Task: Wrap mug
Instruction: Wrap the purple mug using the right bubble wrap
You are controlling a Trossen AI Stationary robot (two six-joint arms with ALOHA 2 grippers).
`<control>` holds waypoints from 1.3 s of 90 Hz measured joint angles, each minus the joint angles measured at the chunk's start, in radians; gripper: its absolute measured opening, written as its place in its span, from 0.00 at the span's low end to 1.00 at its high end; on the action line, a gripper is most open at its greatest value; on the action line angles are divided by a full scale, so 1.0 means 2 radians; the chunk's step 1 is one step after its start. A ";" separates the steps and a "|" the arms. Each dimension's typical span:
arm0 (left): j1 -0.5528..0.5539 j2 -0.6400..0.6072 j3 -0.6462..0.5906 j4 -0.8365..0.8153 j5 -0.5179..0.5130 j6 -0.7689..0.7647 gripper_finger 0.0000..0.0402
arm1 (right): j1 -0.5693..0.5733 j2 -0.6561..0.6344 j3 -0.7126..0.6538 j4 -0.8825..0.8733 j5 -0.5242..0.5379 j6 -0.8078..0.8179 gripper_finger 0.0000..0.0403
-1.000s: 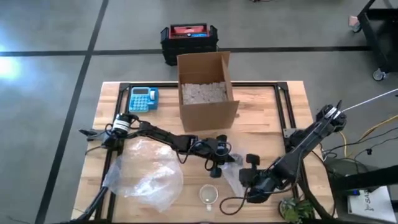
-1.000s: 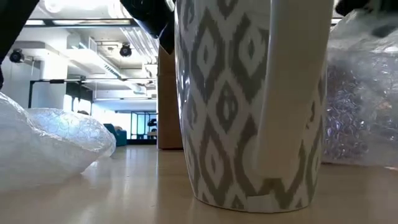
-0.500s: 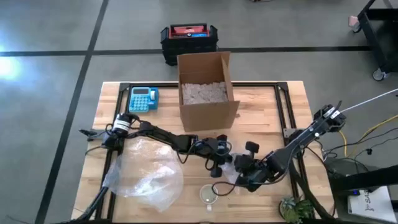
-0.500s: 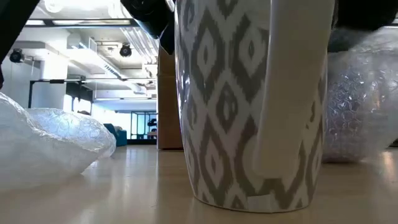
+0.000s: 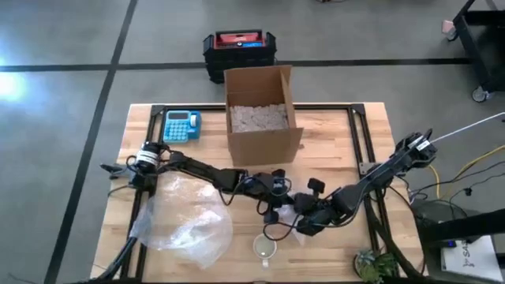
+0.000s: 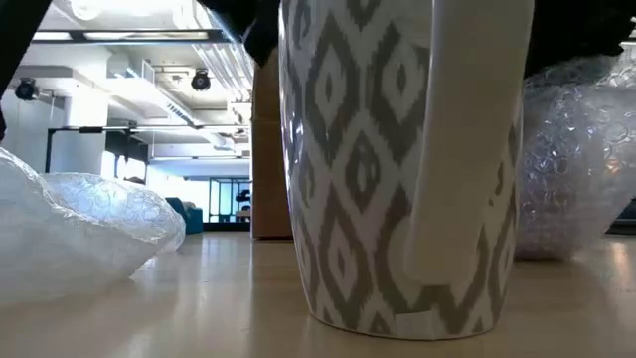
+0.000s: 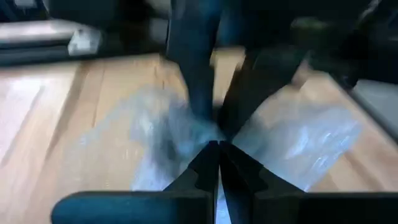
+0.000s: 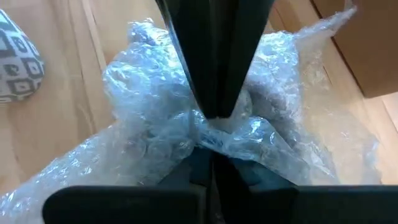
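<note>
Mug (image 5: 266,248) stands bare just beyond both fingertip pairs; likely rigid, glossy, breakable, best taken by its wall. Left gripper (image 7: 217,146) and right gripper (image 8: 213,122) pinch crumpled bubble wrap (image 8: 155,99), fingers closed.

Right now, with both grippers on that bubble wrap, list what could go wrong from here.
1. Both the left gripper and the right gripper pinch the same small bubble wrap sheet; pulling apart could tear it or slip it from one grip.
2. The mug stands unwrapped near the table's front edge, close below the grippers; a low sweep could knock it over.
3. The large loose bubble wrap pile lies beside the left arm and may snag.
</note>
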 joint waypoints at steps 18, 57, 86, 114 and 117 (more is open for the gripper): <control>0.000 0.025 0.001 0.021 0.001 0.002 0.00 | -0.004 0.000 -0.001 0.018 -0.005 -0.014 0.00; 0.006 0.074 0.005 0.026 0.002 -0.003 0.00 | 0.000 -0.011 0.078 -0.093 -0.023 -0.011 0.01; 0.006 0.070 0.005 0.028 0.001 -0.003 0.00 | 0.014 -0.048 0.098 -0.275 0.002 0.084 0.01; 0.006 0.070 0.004 0.028 0.000 -0.003 0.00 | 0.015 -0.039 0.045 -0.131 0.015 0.036 0.01; 0.006 0.070 0.004 0.028 0.000 -0.003 0.00 | 0.015 -0.039 0.045 -0.114 0.019 0.024 0.01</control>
